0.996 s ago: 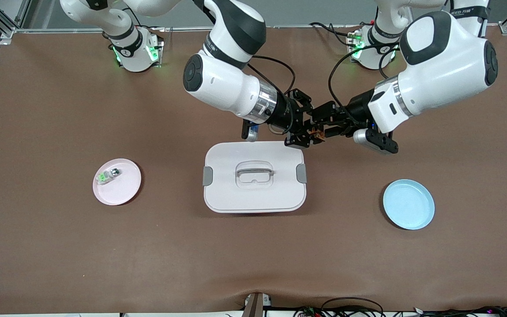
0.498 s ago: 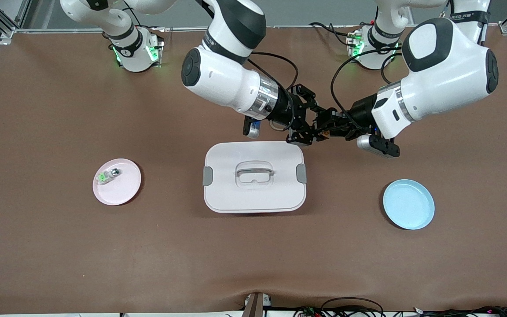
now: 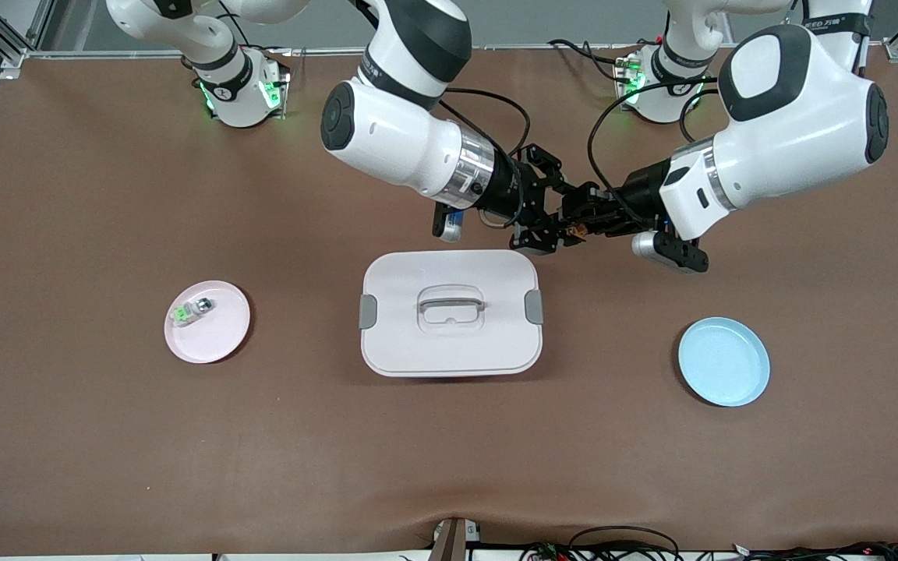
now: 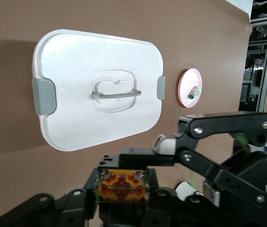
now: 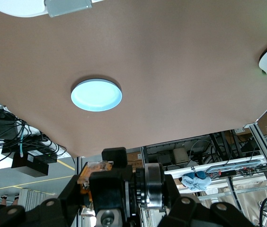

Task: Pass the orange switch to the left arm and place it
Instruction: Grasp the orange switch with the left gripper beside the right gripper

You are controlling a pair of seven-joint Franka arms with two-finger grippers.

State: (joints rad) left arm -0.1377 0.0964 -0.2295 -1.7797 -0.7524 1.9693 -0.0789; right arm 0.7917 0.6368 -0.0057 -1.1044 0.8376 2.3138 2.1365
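Above the table (image 3: 90, 436), just past the box's (image 3: 449, 347) edge that lies farther from the front camera, the two grippers meet tip to tip in the air. The right gripper (image 3: 556, 231) is pinched on the switch (image 3: 574, 231); the left gripper (image 3: 578, 224) is still closing on it, so only the right arm holds the part for now. In the left wrist view the switch (image 4: 122, 185) shows as a small block with an orange, patterned face framed in black, seated between the left gripper's (image 4: 122, 191) fingers, with a finger (image 4: 145, 157) of the right gripper lying across its top. In the right wrist view the switch (image 5: 95, 169) appears only as an orange sliver at the jaws of the right gripper (image 5: 106, 177). The box stands closed on the table, its grey handle flat and side clips down. A pink plate (image 3: 219, 339) with a green part (image 3: 182, 313) lies toward the right arm's end; a blue plate (image 3: 723, 361) lies toward the left arm's end.
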